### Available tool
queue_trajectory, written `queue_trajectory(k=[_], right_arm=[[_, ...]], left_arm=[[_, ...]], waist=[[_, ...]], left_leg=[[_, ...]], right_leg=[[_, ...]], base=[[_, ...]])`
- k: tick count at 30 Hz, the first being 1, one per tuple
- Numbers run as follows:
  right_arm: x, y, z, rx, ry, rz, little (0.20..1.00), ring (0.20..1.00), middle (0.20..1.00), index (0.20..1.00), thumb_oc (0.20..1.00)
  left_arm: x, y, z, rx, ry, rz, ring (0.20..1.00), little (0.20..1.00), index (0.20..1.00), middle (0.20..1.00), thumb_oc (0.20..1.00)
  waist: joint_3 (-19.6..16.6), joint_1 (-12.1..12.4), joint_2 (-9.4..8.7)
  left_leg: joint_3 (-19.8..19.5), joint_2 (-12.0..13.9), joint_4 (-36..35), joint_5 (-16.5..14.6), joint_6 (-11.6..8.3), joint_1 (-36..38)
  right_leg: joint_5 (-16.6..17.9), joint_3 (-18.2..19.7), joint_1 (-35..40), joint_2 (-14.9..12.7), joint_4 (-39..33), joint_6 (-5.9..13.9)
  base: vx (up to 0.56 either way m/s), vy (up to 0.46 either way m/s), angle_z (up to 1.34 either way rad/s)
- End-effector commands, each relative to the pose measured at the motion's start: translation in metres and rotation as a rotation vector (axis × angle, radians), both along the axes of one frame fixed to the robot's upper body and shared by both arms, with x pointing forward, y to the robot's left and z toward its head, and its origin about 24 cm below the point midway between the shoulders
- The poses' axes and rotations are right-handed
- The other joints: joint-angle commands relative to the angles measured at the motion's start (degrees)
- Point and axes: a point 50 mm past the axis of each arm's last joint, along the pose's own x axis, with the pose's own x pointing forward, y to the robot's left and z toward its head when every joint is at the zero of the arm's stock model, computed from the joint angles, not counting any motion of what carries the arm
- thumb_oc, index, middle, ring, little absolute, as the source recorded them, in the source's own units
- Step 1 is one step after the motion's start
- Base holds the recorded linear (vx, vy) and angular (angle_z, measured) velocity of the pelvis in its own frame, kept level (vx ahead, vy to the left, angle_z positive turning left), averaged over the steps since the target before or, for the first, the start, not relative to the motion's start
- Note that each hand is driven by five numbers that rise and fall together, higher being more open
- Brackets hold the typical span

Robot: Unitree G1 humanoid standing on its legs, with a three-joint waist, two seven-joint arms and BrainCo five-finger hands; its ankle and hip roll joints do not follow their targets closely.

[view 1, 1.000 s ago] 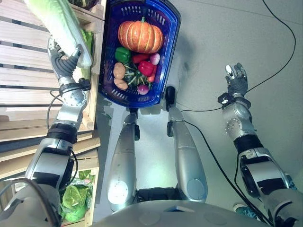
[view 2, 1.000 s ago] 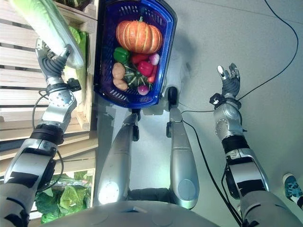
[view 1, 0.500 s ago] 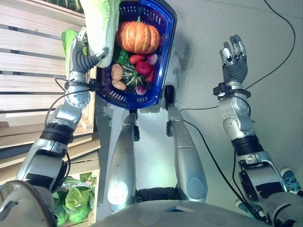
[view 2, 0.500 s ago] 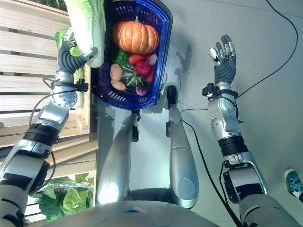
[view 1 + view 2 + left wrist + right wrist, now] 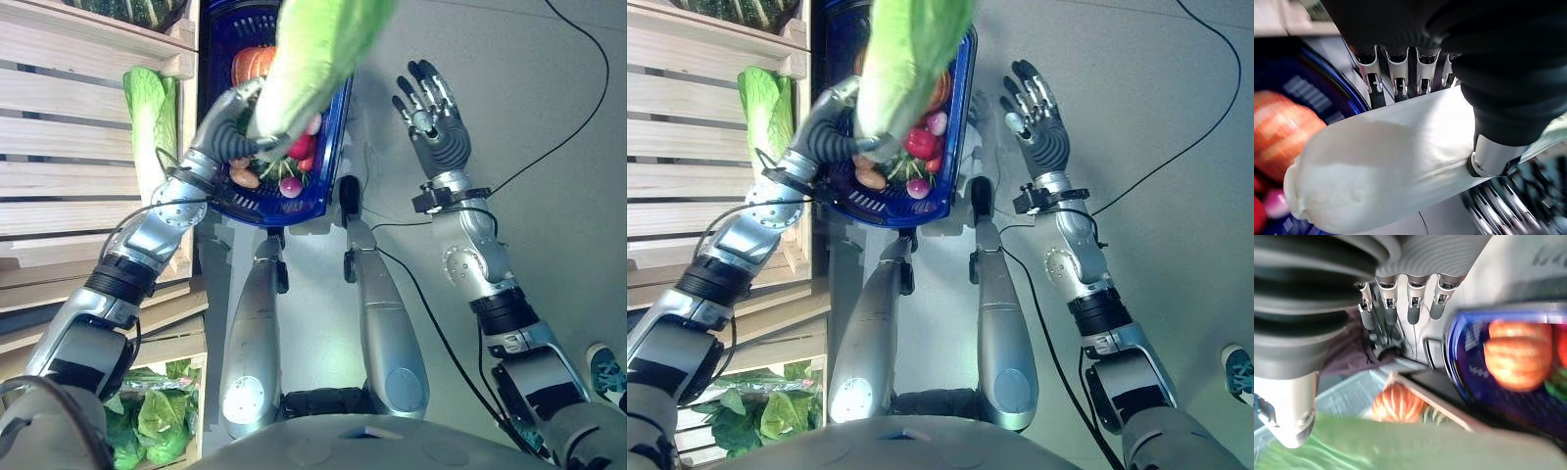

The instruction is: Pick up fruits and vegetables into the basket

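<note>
Left hand [image 5: 227, 127] clamps long cabbage [image 5: 313, 49] over crowded basket [image 5: 338, 117]; leafy end may overhang rim, roll out. Right hand [image 5: 436, 122] spread wide, moving.

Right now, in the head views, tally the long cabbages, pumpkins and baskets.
Long cabbages: 2, one in the left hand, one on the wooden shelf
Pumpkins: 1
Baskets: 1
Total: 4

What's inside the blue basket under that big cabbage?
In the basket you can see part of a pumpkin, a red pepper, a potato and a pink radish. The cabbage in the left hand covers some of the rest.
</note>
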Motion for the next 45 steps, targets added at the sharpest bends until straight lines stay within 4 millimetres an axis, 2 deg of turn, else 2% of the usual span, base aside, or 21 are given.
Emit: queue_trajectory(k=[1,10,20,29,45], right_arm=[[-0.015,0.01,0.012,0.027,-0.057,0.113,1.0,1.0,1.0,1.0,1.0],[-0.011,0.023,0.004,0.053,0.023,0.211,1.0,1.0,1.0,1.0,1.0],[-0.015,0.034,0.012,0.063,0.007,0.322,1.0,1.0,1.0,1.0,1.0],[-0.02,0.04,0.019,0.044,-0.015,0.405,1.0,1.0,1.0,1.0,1.0],[-0.026,0.043,0.027,0.017,-0.065,0.434,1.0,1.0,1.0,1.0,1.0]], left_arm=[[-0.02,-0.025,0.024,-0.073,-0.121,-0.197,0.2,0.2,0.2,0.2,0.2],[-0.029,-0.047,0.024,-0.011,-0.115,-0.318,0.2,0.2,0.2,0.2,0.2],[-0.032,-0.061,0.019,0.109,-0.068,-0.371,0.2,0.2,0.2,0.2,0.2],[-0.022,-0.054,0.009,0.217,-0.007,-0.301,0.2,0.2,0.2,0.2,0.2],[-0.012,-0.044,-0.007,0.255,0.09,-0.198,0.2,0.2,0.2,0.2,0.2]], waist=[[-2.2,-0.4,3.22],[-2.2,0.0,3.05],[-2.2,0.4,2.86],[-2.2,0.4,2.43],[-2.2,0.6,2.29]], left_leg=[[0.1,-1.0,-7.8,4.1,-0.32,0.3],[0.2,-0.9,-8.3,4.4,-0.32,0.2],[0.0,-0.9,-8.5,4.5,-0.4,-0.1],[-0.1,-0.7,-8.3,4.5,-0.46,-0.5],[-0.4,-0.7,-8.4,4.7,-0.51,-0.8]], right_leg=[[-8.8,-4.6,3.5,2.6,4.8,2.38],[-8.3,-4.6,3.4,2.6,4.2,2.6],[-7.9,-4.9,3.2,2.4,3.8,2.88],[-7.7,-5.0,2.8,2.4,4.0,3.13],[-7.5,-5.2,2.6,2.3,3.8,3.41]], base=[[0.01,-0.035,-0.01],[0.0,-0.004,0.0],[0.0,0.0,0.0],[0.0,0.0,0.0],[0.0,0.0,0.0]])
